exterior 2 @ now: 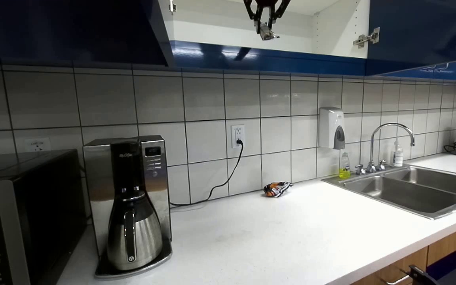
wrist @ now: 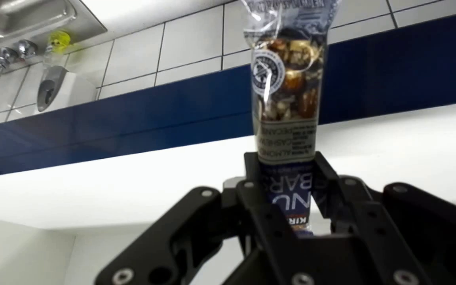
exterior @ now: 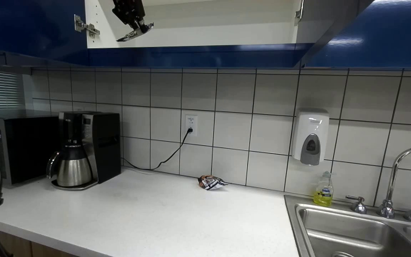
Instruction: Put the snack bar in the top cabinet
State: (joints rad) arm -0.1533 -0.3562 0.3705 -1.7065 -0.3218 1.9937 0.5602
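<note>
The snack bar (wrist: 287,91) is in a clear and dark blue wrapper with nuts showing, and sticks out past the fingertips in the wrist view. My gripper (wrist: 285,168) is shut on it, one finger on each side. In both exterior views the gripper (exterior: 139,28) (exterior 2: 265,23) hangs from the top edge, with the bar (exterior: 134,34) (exterior 2: 267,33) tilted below it. They are in front of the opening of the top cabinet (exterior: 198,56) (exterior 2: 291,58), above its blue bottom edge. The exterior views do not clearly show how far inside the bar is. The upper gripper is out of frame.
Blue cabinet doors stand open on both sides (exterior: 27,32) (exterior: 376,35). Below, the white counter (exterior: 155,217) holds a crumpled orange and black wrapper (exterior: 211,182), a coffee maker (exterior: 107,146) and a microwave (exterior: 30,150). A soap dispenser (exterior: 311,137) hangs above the sink (exterior: 293,217).
</note>
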